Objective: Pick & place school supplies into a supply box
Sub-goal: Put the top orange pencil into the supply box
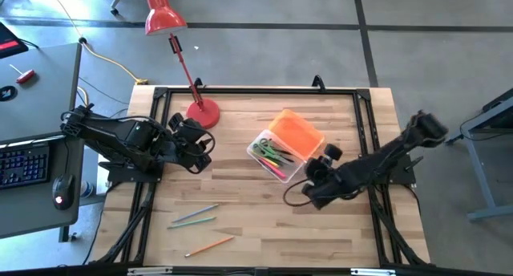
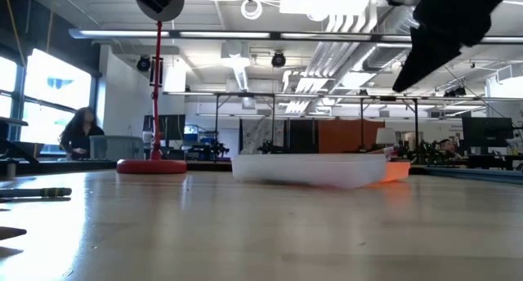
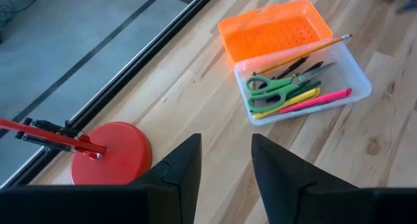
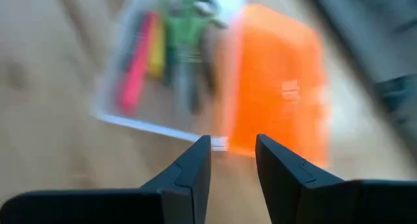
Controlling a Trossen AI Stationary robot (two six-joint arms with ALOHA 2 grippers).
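Open supply box [image 1: 276, 157] on the bench [image 1: 264, 220]
Both grippers' jaws parted, empty; right gripper [image 1: 314, 180] beside box; left gripper [image 1: 204, 150] near lamp base [image 1: 203, 113].

Left gripper [image 1: 207, 150] and right gripper [image 1: 314, 173], both fingers slightly parted, empty.

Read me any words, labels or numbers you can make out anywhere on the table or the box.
None can be read.
Supply box and its orange lid: no lettering shows.
Pale patch on the lid in the right wrist view: too blurred to read.
Keyboard keys: too small.
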